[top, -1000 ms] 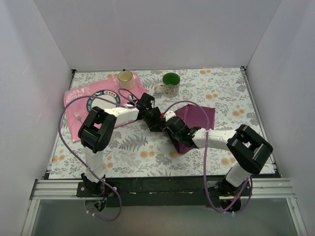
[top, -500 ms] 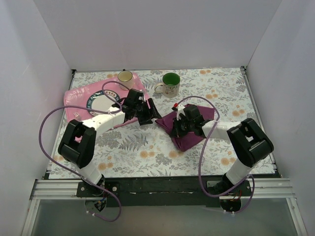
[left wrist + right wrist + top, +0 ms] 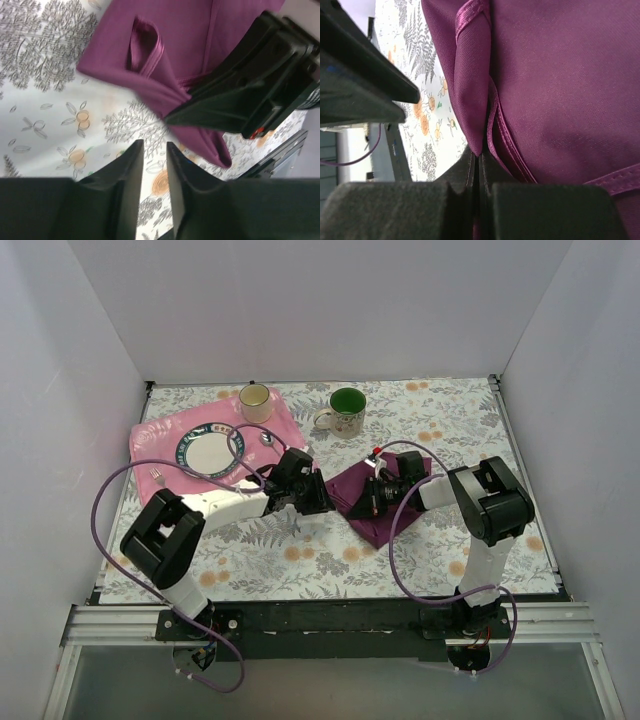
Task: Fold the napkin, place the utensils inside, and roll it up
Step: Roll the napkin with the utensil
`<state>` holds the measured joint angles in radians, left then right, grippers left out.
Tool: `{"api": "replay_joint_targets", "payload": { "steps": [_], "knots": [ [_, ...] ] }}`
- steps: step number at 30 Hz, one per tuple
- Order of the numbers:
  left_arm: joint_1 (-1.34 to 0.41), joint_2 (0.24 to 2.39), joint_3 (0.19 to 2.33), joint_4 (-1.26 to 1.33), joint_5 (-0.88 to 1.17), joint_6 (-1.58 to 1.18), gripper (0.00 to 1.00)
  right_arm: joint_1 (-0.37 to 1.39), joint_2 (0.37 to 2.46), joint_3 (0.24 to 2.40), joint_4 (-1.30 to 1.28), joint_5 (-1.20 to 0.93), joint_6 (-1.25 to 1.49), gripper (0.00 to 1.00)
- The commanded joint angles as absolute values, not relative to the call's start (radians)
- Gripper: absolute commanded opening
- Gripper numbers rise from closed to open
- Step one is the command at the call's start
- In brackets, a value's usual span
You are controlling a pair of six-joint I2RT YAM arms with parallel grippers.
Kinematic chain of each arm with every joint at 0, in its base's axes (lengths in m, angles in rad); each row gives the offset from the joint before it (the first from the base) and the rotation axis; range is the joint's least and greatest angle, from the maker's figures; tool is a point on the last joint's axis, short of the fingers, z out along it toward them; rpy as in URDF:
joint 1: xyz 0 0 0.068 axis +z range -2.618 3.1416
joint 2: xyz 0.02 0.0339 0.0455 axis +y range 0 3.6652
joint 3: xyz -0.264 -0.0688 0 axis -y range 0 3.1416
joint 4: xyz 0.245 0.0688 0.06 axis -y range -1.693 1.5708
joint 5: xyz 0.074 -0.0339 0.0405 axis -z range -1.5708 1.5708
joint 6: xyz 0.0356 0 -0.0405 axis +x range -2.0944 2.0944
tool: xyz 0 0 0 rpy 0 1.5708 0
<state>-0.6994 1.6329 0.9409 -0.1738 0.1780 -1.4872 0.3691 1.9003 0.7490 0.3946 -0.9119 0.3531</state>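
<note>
The dark purple napkin lies crumpled and partly folded on the floral table, right of centre. My right gripper lies low over its left part, shut on a fold of the cloth. The napkin fills the right wrist view. My left gripper sits just left of the napkin. Its jaws stand a narrow gap apart over bare table, with nothing between them. The napkin lies ahead of them. The fork and the spoon lie on the pink mat.
A pink mat at the back left holds a ringed plate and a yellow mug. A mug with a green inside stands behind the napkin. White walls close in three sides.
The two grippers, together at the napkin's left corner a second ago, are both near it now. My left gripper pulled away, then came back to the napkin's edge. My right gripper kept its place on the cloth.
</note>
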Motion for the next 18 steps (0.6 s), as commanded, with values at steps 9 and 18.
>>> {"api": "replay_joint_targets", "payload": {
  "steps": [9, 18],
  "knots": [
    [-0.693, 1.75, 0.966, 0.109, 0.25, -1.614, 0.0, 0.353, 1.967, 0.729, 0.261, -0.874, 0.287, 0.01],
    [-0.687, 1.833, 0.997, 0.13, 0.267, -1.624, 0.0, 0.351, 1.947, 0.727, 0.238, -0.862, 0.281, 0.01]
  ]
}}
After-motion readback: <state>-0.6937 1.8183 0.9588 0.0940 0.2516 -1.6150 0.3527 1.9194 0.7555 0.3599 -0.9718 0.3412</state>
